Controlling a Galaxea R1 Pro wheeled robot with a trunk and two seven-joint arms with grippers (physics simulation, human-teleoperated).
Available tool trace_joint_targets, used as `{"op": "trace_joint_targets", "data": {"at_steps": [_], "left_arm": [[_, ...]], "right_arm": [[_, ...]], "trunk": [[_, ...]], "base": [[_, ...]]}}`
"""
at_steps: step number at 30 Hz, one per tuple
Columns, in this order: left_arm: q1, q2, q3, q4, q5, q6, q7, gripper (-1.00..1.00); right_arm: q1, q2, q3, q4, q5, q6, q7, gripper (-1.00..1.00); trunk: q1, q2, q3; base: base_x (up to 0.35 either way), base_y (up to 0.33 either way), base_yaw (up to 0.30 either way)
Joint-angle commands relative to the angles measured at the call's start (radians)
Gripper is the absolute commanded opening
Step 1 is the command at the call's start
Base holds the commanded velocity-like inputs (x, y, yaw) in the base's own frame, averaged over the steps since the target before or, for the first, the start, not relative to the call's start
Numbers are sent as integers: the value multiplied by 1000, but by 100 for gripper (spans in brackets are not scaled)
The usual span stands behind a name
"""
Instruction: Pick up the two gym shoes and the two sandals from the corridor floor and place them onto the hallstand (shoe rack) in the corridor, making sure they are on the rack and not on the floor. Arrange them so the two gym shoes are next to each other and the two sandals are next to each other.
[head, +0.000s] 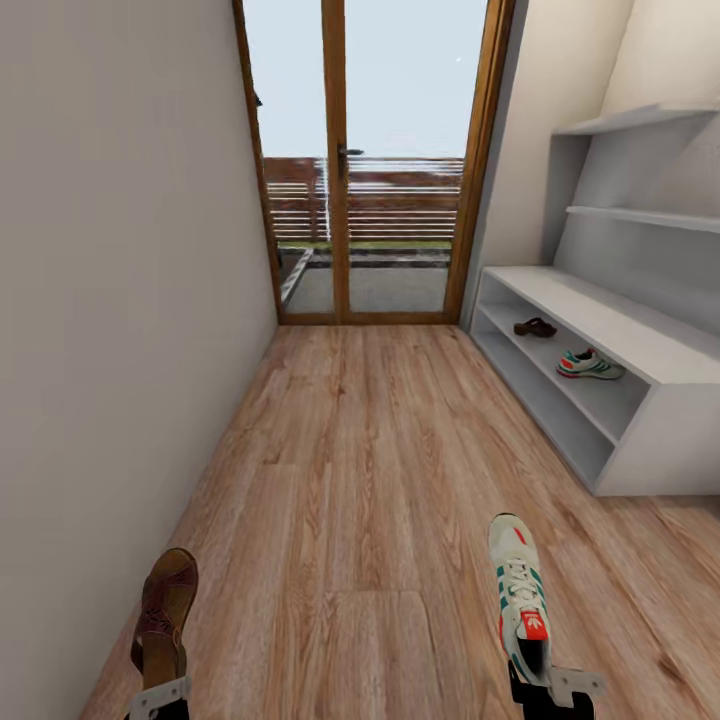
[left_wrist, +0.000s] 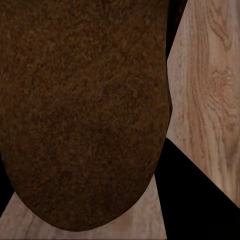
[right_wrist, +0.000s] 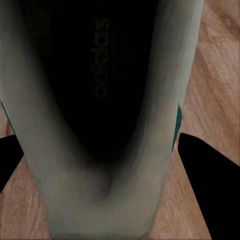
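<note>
Gym shoes, cream-white lace-up sneakers with green stripes, number two: one (head: 590, 364) sits on the pale grey-white hallstand (head: 640, 340) upper open shelf, the other (head: 520, 600) is held by the heel in the right gripper (head: 550, 690), whose fingers clamp it. Likely light, stiff-soled, soft-collared; the heel rim suits gripping. Brown leather sandals also number two: one (head: 535, 327) on the same shelf, one (head: 165, 610) clamped in the left gripper (head: 158, 697) above the wood-plank floor (head: 360, 450).

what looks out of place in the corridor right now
Nothing is damaged or spilled. The sandal and gym shoe on the hallstand sit apart from their mates: the other sandal is at the left gripper, the other gym shoe at the right gripper.
</note>
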Motion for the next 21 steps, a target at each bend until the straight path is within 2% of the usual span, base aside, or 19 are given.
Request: {"op": "trace_joint_targets", "data": {"at_steps": [1, 21], "left_arm": [[-1, -1, 8, 1, -11, -4, -2, -100], [-1, 0, 8, 1, -10, -4, -3, -100]], "right_arm": [[-1, 0, -4, 1, 8, -3, -4, -100], [-1, -1, -3, 2, 12, -3, -3, -100]], "trunk": [[0, 0, -1], [0, 0, -1]], "base": [[340, 0, -15], [340, 0, -2]]}}
